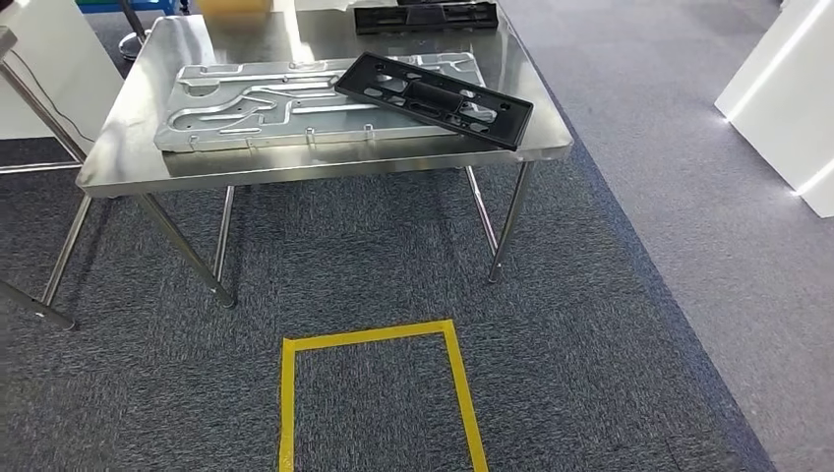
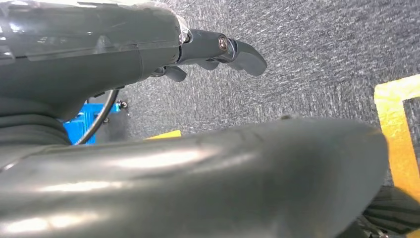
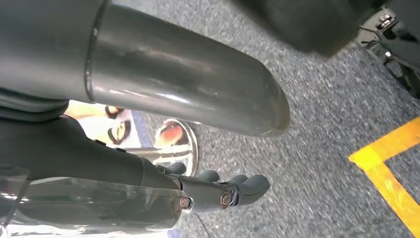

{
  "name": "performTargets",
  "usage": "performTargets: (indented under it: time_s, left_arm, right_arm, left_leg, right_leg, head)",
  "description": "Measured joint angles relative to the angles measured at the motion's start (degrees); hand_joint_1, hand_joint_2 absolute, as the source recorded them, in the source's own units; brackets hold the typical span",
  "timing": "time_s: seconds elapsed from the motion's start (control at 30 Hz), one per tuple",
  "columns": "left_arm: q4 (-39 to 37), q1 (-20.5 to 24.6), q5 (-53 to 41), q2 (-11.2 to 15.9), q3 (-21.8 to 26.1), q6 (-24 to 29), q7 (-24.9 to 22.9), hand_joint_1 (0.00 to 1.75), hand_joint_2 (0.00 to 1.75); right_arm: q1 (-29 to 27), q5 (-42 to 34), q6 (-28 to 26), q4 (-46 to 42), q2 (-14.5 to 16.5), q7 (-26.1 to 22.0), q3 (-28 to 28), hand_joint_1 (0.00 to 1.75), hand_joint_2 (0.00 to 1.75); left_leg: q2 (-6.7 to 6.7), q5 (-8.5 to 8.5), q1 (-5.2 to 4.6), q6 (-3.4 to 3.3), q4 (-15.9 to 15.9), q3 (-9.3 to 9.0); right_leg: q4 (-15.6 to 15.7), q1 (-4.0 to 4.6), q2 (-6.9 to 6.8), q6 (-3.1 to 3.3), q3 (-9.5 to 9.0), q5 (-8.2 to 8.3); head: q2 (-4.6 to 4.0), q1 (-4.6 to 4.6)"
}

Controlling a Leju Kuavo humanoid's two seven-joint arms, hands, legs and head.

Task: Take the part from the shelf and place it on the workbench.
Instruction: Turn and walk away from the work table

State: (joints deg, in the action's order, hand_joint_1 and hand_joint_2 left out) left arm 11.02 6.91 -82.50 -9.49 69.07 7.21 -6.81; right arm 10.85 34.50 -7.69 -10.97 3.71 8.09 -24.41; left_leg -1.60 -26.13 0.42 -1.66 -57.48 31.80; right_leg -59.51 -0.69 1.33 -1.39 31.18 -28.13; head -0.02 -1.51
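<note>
A black plastic part [image 1: 434, 99] lies on the steel workbench [image 1: 325, 162], near the right front corner. It is long and flat, with many openings, and it rests at an angle. Its left end lies on top of a grey metal plate [image 1: 266, 103] with curved grooves, and its right end reaches close to the edge of the workbench. Nothing holds the part.

A second black part [image 1: 425, 15] lies at the far side of the workbench, well apart from the first one.

On the grey carpet in front of the workbench there is a rectangle of yellow tape [image 1: 379, 339].

The left hand [image 2: 218, 52] hangs above the carpet beside the robot's dark body. Its fingers are apart, a little bent, and they hold nothing. The right hand [image 3: 218, 191] also hangs above the carpet, near a shiny round metal foot [image 3: 176, 144]. Its fingers are loose and empty too. Yellow tape is on the floor near both hands.
</note>
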Motion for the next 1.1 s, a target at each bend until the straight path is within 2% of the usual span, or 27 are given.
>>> performTargets:
  time_s: [0.03, 0.07, 0.13, 0.17, 0.23, 0.3, 0.33, 0.37, 0.4, 0.47, 0.5, 0.53, 0.57, 0.63, 0.7, 0.73, 0.8, 0.83, 0.87, 0.9, 0.97, 1.0, 1.03, 1.1]
  left_arm:
    - [0.0, 0.0, 0.0, 0.0, 0.0, 0.0, 0.0, 0.0, 0.0]
    - [0.0, 0.0, 0.0, 0.0, 0.0, 0.0, 0.1, 0.0, 0.0]
    - [0.0, 0.0, -0.1, 0.0, 0.0, 0.0, 0.1, 0.0, 0.0]
    - [0.0, 0.0, 0.0, 0.0, 0.0, 0.0, 0.1, 0.0, 0.0]
    - [0.0, 0.0, 0.0, 0.1, 0.0, 0.0, 0.1, 0.0, 0.0]
    - [0.0, 0.1, 0.1, 0.1, 0.0, 0.0, 0.1, 0.0, 0.0]
    - [0.0, 0.0, 0.1, 0.1, 0.0, 0.0, 0.1, 0.0, 0.0]
    - [0.0, -0.1, 0.1, 0.1, 0.0, 0.0, 0.1, 0.0, 0.0]
    - [0.0, -0.1, 0.0, 0.1, 0.0, 0.0, 0.1, 0.0, 0.0]
    - [0.0, -0.1, -0.1, 0.2, 0.0, 0.0, 0.2, 0.0, 0.0]
    - [0.0, 0.0, -0.2, 0.3, 0.0, 0.0, 0.2, 0.0, 0.0]
    - [0.0, 0.1, -0.3, 0.3, 0.0, 0.0, 0.3, 0.0, 0.0]
    - [0.0, 0.1, -0.4, 0.3, 0.0, 0.0, 0.3, 0.0, 0.0]
    - [0.0, 0.0, -0.5, 0.4, 0.0, 0.0, 0.4, 0.0, 0.0]
    - [0.0, -0.1, -0.5, 0.4, 0.0, 0.0, 0.4, 0.0, 0.0]
    - [0.0, 0.0, -0.5, 0.4, 0.0, 0.0, 0.4, 0.0, 0.0]
    - [0.0, 0.1, -0.5, 0.4, 0.0, 0.0, 0.3, 0.0, 0.0]
    - [0.0, 0.1, -0.5, 0.4, 0.0, -0.1, 0.3, 0.0, 0.0]
    - [0.0, 0.0, -0.4, 0.4, 0.0, -0.1, 0.3, 0.0, 0.0]
    - [0.0, 0.0, -0.4, 0.4, 0.0, -0.1, 0.2, 0.0, 0.0]
    - [0.0, 0.0, -0.4, 0.4, 0.0, -0.1, 0.1, 0.0, 0.0]
    - [0.0, 0.1, -0.4, 0.3, 0.0, -0.1, 0.1, 0.0, 0.0]
    - [0.0, 0.1, -0.4, 0.3, 0.0, -0.1, 0.0, 0.0, 0.0]
    - [0.0, 0.1, -0.5, 0.3, 0.0, -0.1, 0.0, 0.0, 0.0]
  right_arm:
    - [0.0, 0.0, 0.0, 0.0, -0.1, 0.0, 0.0, 0.0, 0.0]
    - [0.0, 0.1, 0.0, 0.0, -0.1, 0.0, 0.0, 0.0, 0.0]
    - [-0.1, 0.2, 0.0, 0.0, -0.1, 0.0, 0.0, 0.0, 0.0]
    - [-0.1, 0.2, 0.0, 0.0, -0.1, 0.0, 0.0, 0.0, 0.0]
    - [-0.1, 0.4, 0.0, 0.0, -0.1, -0.1, 0.0, 0.0, 0.0]
    - [-0.1, 0.5, 0.1, 0.0, -0.1, -0.2, 0.0, 0.0, 0.0]
    - [-0.2, 0.5, 0.2, 0.0, -0.1, -0.2, 0.0, 0.0, 0.0]
    - [-0.2, 0.6, 0.2, 0.0, -0.1, -0.2, 0.0, 0.0, 0.0]
    - [-0.2, 0.6, 0.2, 0.0, -0.1, -0.3, 0.0, 0.0, 0.0]
    - [-0.1, 0.6, 0.3, 0.0, -0.1, -0.3, 0.0, 0.0, 0.0]
    - [-0.1, 0.6, 0.3, 0.0, -0.1, -0.4, 0.0, 0.0, 0.0]
    - [-0.1, 0.6, 0.4, 0.0, -0.1, -0.4, 0.0, 0.0, 0.0]
    - [-0.1, 0.5, 0.4, 0.0, -0.1, -0.4, 0.0, 0.0, 0.0]
    - [-0.1, 0.4, 0.5, 0.0, -0.1, -0.4, 0.0, 0.0, 0.0]
    - [0.0, 0.4, 0.5, 0.0, -0.1, -0.4, 0.0, 0.0, 0.0]
    - [-0.1, 0.4, 0.5, 0.0, -0.1, -0.4, 0.0, 0.0, 0.0]
    - [-0.2, 0.4, 0.6, 0.0, -0.1, -0.4, 0.0, 0.0, 0.0]
    - [-0.3, 0.4, 0.7, 0.0, -0.1, -0.4, 0.0, 0.0, 0.0]
    - [-0.4, 0.4, 0.8, 0.0, -0.1, -0.4, 0.0, 0.0, 0.0]
    - [-0.4, 0.4, 0.9, 0.0, -0.1, -0.4, 0.0, 0.0, 0.0]
    - [-0.4, 0.5, 1.2, 0.0, -0.1, -0.4, 0.0, 0.0, 0.0]
    - [-0.4, 0.5, 1.2, 0.0, -0.1, -0.4, 0.0, 0.0, 0.0]
    - [-0.3, 0.5, 1.3, 0.0, -0.1, -0.4, 0.0, 0.0, 0.0]
    - [-0.2, 0.4, 1.3, 0.0, -0.1, -0.4, 0.0, 0.0, 0.0]
  left_leg:
    - [-0.2, 0.1, -0.03, 0.31, -0.1, 0.18]
    - [-0.41, 0.22, -0.02, 0.67, -0.1, 0.35]
    - [-0.66, 0.35, 0.09, 1.35, -0.1, 0.55]
    - [-0.45, -0.14, 0.12, 1.62, -0.7, 0.84]
    - [0.28, -3.1, 0.22, 2.04, -5.3, 2.9]
    - [0.69, -6.91, 0.3, 2.42, -13.1, 6.34]
    - [0.76, -7.77, 0.32, 2.6, -15.9, 7.51]
    - [0.86, -7.53, 0.34, 2.72, -16.6, 7.73]
    - [1.05, -6.22, 0.36, 2.76, -15.1, 6.82]
    - [2.19, -2.69, 0.32, 2.52, -7.5, 2.74]
    - [2.83, -1.66, 0.16, 2.19, -4.0, 0.96]
    - [3.29, -1.25, 0.01, 1.82, -1.7, -0.09]
    - [3.48, -1.39, -0.15, 1.46, -0.9, -0.39]
    - [2.94, -1.16, -0.21, 0.77, -0.6, -0.23]
    - [2.5, -0.75, -0.08, 0.08, -0.2, -0.21]
    - [2.33, -0.54, 0.01, -0.22, -0.1, -0.18]
    - [1.89, -0.36, -0.01, -0.55, -0.1, 0.15]
    - [1.61, -0.31, -0.03, -0.61, -0.1, 0.27]
    - [1.26, -0.28, -0.05, -0.63, -0.2, 0.33]
    - [0.87, -0.27, -0.05, -0.61, -0.2, 0.32]
    - [0.06, -0.27, -0.02, -0.46, -0.3, 0.22]
    - [-0.29, -0.28, -0.09, -0.25, -0.4, 0.27]
    - [-0.58, -0.26, -0.13, 0.05, -0.5, 0.39]
    - [-1.0, -0.13, -0.18, 0.76, -0.5, 0.63]
  right_leg:
    - [1.9, 0.1, 0.43, 0.2, -0.79, 0.46]
    - [2.5, 0.23, 0.58, 0.36, -0.88, 0.4]
    - [2.8, 0.19, -0.02, 0.89, -0.78, 0.83]
    - [3.0, 0.07, -0.33, 1.28, -0.83, 1.05]
    - [3.5, -0.12, -1.16, 1.94, -0.85, 1.38]
    - [3.4, 0.02, -1.96, 2.17, -0.68, 1.39]
    - [3.3, 0.06, -2.32, 2.19, -0.59, 1.38]
    - [3.2, 0.08, -2.65, 2.18, -0.51, 1.35]
    - [3.0, 0.08, -2.93, 2.12, -0.45, 1.3]
    - [2.5, 0.12, -3.45, 1.79, -0.4, 1.04]
    - [2.2, 0.23, -3.68, 1.51, -0.32, 0.86]
    - [2.0, 0.36, -3.93, 1.23, -0.24, 0.73]
    - [1.9, 0.49, -4.18, 0.95, -0.16, 0.68]
    - [1.8, 0.52, -4.57, 0.37, -0.08, 0.64]
    - [0.2, 0.32, -3.68, -0.33, 0.57, -0.68]
    - [-2.2, 0.2, -2.92, -0.64, 1.67, -2.27]
    - [-9.8, 0.04, -1.83, -0.99, 5.32, -6.14]
    - [-13.1, -0.03, -1.7, -1.07, 6.98, -7.24]
    - [-14.6, -0.07, -1.65, -1.09, 7.78, -7.19]
    - [-13.7, -0.1, -1.61, -1.04, 7.39, -5.92]
    - [-6.1, -0.13, -0.97, -0.65, 3.78, -1.72]
    - [-2.3, -0.06, -0.32, -0.4, 1.95, -0.25]
    - [0.3, 0.01, 0.17, -0.13, 0.8, 0.53]
    - [1.7, 0.25, 0.48, 0.33, 0.35, 0.68]
  head:
    - [0.0, 0.0]
    - [0.0, 0.0]
    - [0.0, -0.01]
    - [0.0, -0.01]
    - [0.0, -0.02]
    - [0.0, -0.02]
    - [0.0, -0.02]
    - [0.0, -0.02]
    - [0.0, -0.02]
    - [0.0, -0.02]
    - [0.0, -0.02]
    - [0.0, -0.01]
    - [0.0, -0.01]
    - [0.0, -0.01]
    - [0.0, -0.01]
    - [0.0, -0.01]
    - [0.0, 0.0]
    - [0.0, 0.0]
    - [0.0, 0.0]
    - [0.0, 0.0]
    - [0.0, 0.0]
    - [0.0, 0.0]
    - [0.0, 0.0]
    - [0.0, 0.0]
